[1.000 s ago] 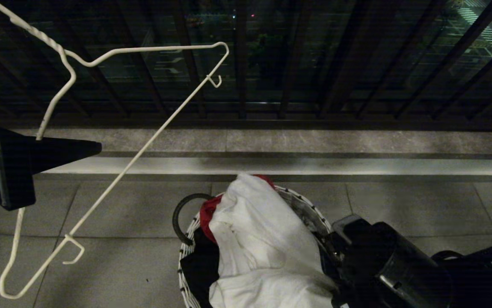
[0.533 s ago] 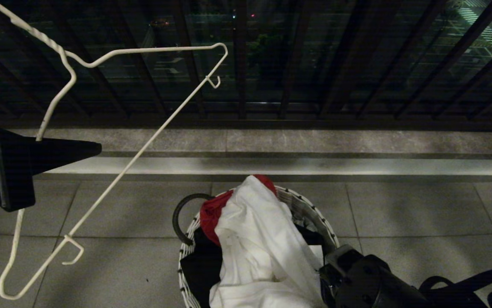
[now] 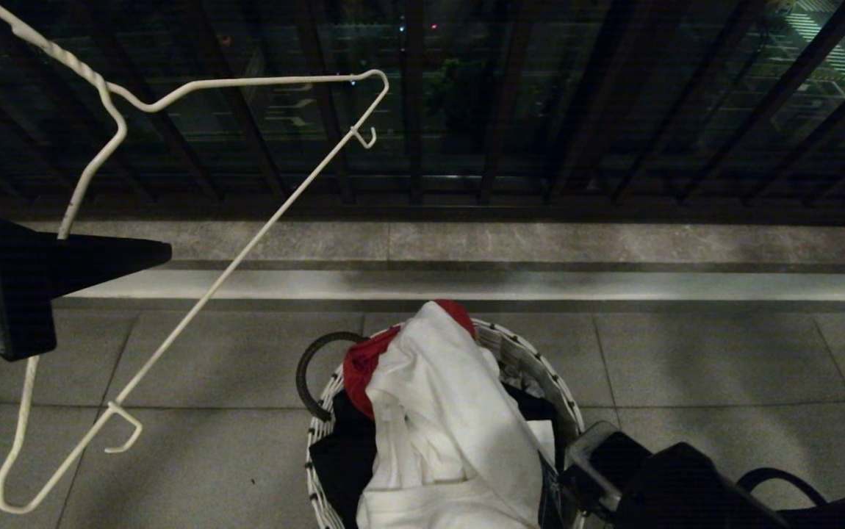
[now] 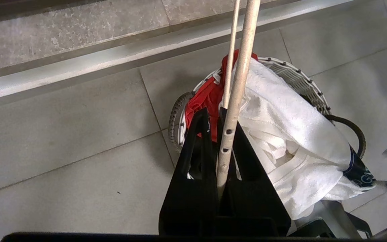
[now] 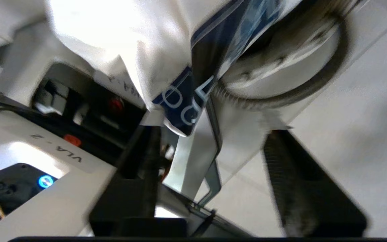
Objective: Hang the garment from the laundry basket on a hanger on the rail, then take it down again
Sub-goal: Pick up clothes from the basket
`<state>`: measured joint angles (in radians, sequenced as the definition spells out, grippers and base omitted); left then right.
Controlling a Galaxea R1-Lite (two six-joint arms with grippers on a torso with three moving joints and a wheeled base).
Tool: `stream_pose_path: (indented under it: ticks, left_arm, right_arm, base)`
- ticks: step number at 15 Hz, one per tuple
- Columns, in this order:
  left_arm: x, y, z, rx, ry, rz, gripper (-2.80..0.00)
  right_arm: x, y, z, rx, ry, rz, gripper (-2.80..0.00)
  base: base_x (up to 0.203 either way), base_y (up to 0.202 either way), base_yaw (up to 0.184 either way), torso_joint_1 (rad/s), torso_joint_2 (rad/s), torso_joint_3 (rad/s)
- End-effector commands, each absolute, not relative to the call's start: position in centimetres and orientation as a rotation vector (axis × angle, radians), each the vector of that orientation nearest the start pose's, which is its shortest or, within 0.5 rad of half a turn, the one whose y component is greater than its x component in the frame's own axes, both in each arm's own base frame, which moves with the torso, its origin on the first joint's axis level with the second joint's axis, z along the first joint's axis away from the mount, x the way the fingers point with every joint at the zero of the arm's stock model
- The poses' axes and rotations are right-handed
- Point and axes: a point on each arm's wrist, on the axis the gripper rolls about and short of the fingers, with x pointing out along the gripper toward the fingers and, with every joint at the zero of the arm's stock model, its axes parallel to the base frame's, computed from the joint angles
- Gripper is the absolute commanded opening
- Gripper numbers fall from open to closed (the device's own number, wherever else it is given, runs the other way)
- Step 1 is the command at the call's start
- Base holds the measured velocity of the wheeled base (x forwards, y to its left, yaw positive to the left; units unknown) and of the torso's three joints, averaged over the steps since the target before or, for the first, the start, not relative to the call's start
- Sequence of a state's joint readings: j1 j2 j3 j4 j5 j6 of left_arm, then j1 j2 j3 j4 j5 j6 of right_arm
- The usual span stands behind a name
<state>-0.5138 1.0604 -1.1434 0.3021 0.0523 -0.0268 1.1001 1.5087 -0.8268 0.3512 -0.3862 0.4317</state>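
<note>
Head view: left gripper [image 3: 162, 253] clamping hanger [image 3: 239, 253], holding it tilted above floor. T-shirt [image 3: 444, 419] lying heaped in basket [image 3: 540, 375]. Right gripper [image 5: 210, 151] hovering beside basket, jaws apart, gripping nothing.

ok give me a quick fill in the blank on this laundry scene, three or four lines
1. The left end effector is shut on the white wire ____.
2. The white T-shirt lies in the laundry ____.
3. The cloth peeking out beside the T-shirt is ____.
4. The right end effector, beside the basket, has its jaws ____.

Missing words: hanger; basket; red; open
</note>
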Motion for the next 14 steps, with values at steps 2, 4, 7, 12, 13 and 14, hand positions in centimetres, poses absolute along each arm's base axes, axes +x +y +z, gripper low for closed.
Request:
stream_pose_path:
  ticks: [2, 4, 7, 12, 13, 14]
  left_arm:
    - [10.5, -5.8, 33.0, 0.034, 0.216, -0.457, -2.8]
    - [10.5, -5.8, 33.3, 0.029, 0.207, -0.46, -2.8]
    - [10.7, -5.9, 33.3, 0.029, 0.213, -0.46, -2.8]
    - [10.6, -5.8, 33.6, 0.015, 0.2, -0.453, -2.8]
    - [10.5, -5.8, 33.6, 0.014, 0.197, -0.455, -2.8]
    - [10.5, -5.7, 33.6, 0.013, 0.195, -0.453, -2.8]
  right_arm:
    - [11.2, 18.0, 21.3, -0.215, 0.727, 0.495, 0.0]
    - [12.4, 18.9, 23.0, -0.203, 0.676, 0.498, 0.0]
    - [14.4, 21.7, 22.8, -0.218, 0.672, 0.496, -2.8]
    - [18.6, 27.7, 19.5, -0.281, 0.673, 0.445, -2.8]
    - [19.2, 28.7, 19.1, -0.29, 0.664, 0.435, -2.8]
    - [19.8, 29.6, 18.5, -0.306, 0.657, 0.417, -2.8]
  base:
    - [0.0, 0.0, 0.0, 0.0, 0.0, 0.0]
    - [0.0, 0.0, 0.0, 0.0, 0.0, 0.0]
    - [0.0, 0.0, 0.0, 0.0, 0.0, 0.0]
    - [0.0, 0.0, 0.0, 0.0, 0.0, 0.0]
    - [0.0, 0.0, 0.0, 0.0, 0.0, 0.0]
    - [0.0, 0.0, 0.0, 0.0, 0.0, 0.0]
